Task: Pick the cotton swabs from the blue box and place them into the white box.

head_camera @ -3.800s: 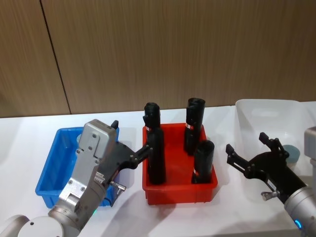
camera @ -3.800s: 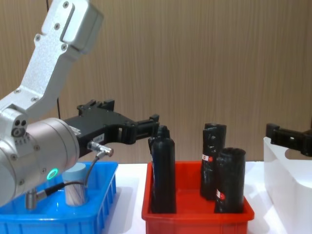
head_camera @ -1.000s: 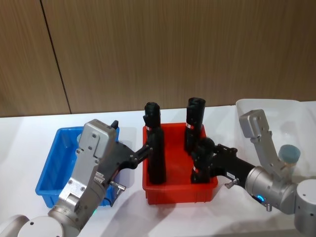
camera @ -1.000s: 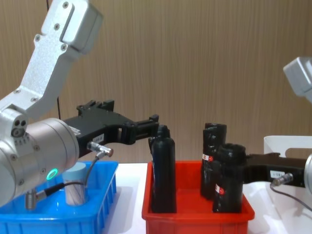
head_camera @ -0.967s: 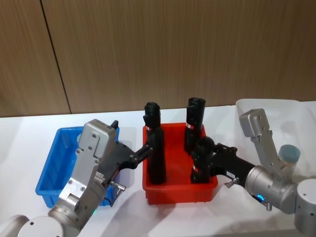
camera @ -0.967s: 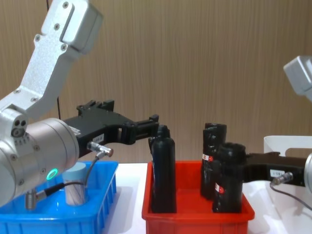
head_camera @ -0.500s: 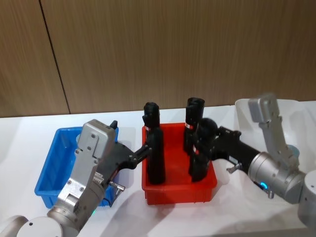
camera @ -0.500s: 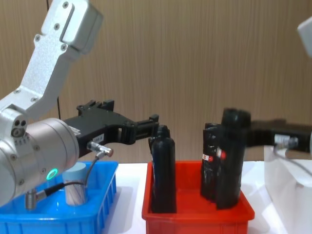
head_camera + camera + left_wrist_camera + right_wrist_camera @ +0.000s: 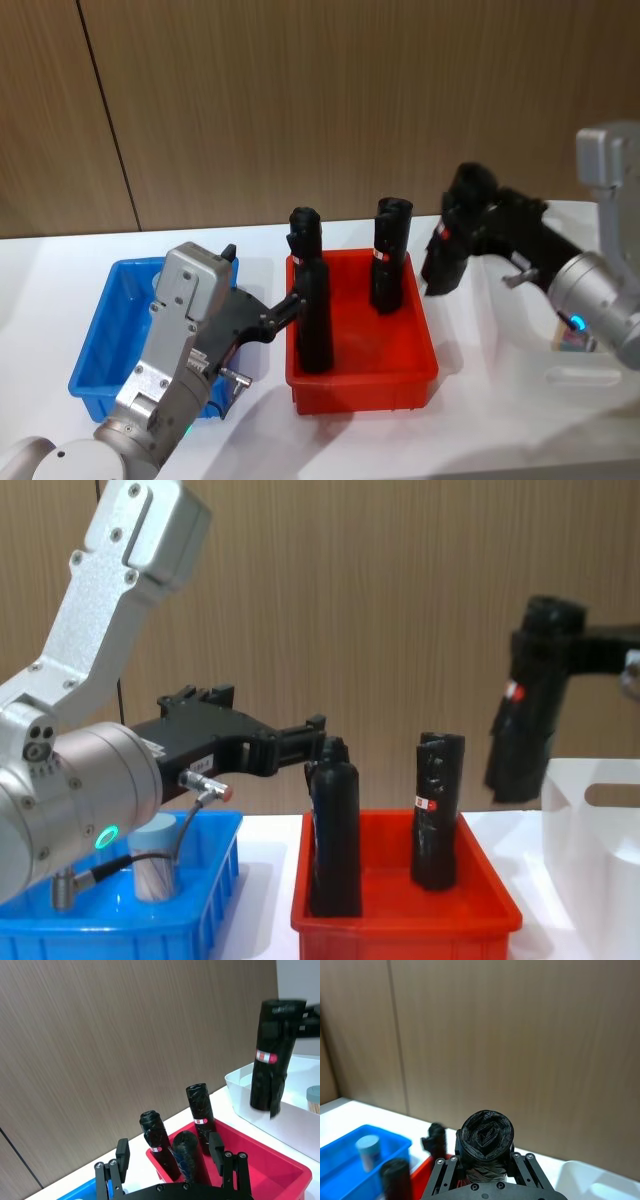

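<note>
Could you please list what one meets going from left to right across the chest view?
Blue box with a cotton swab tub → left gripper → red bin with three black rolls standing in it → lifted black roll held by the right gripper → white box.

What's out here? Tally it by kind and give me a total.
Black rolls with red-and-white labels: 4 (3 in the red bin, 1 held by the right gripper)
Cotton swab tubs: 2 (1 in the blue box, 1 in the white box)
Bins: 3
Total: 9
</note>
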Tool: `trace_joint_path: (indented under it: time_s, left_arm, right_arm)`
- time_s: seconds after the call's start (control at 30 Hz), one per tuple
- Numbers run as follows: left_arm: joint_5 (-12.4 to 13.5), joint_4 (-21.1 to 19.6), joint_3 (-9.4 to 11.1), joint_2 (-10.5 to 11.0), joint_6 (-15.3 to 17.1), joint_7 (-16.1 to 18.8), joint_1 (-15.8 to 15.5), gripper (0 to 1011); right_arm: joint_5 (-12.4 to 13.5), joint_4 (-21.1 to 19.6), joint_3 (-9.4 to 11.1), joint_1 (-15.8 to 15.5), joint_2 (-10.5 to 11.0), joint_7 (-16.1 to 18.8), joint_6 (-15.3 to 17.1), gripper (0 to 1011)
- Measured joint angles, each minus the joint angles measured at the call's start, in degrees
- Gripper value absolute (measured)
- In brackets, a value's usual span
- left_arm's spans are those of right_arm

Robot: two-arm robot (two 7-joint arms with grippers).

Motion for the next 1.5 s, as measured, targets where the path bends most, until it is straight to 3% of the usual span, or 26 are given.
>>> trace_joint_path:
  time_s: [0.27, 0.5, 1.3, 1.5]
  left_arm:
    - [0.0, 0.0, 0.0, 0.0, 0.0, 0.0, 0.0, 1004]
    - [0.0, 0.0, 0.0, 0.0, 0.0, 0.0, 0.0, 1004]
    - [0.0, 0.0, 0.0, 0.0, 0.0, 0.0, 0.0, 1004]
    - [0.0, 0.0, 0.0, 0.0, 0.0, 0.0, 0.0, 1004]
  right_arm:
    - [-0.35, -1.37, 1.9, 0.68, 1.25, -4.37, -0.35, 419]
    - [-1.49, -0.01, 2.79, 1.82, 1.75, -6.5, -0.74, 419]
    - [-6.86, 17.4, 2.18, 7.52, 0.03, -7.31, -4.33, 418]
    - [-7.44, 20.09, 2.09, 8.4, -0.3, -7.32, -4.96, 578]
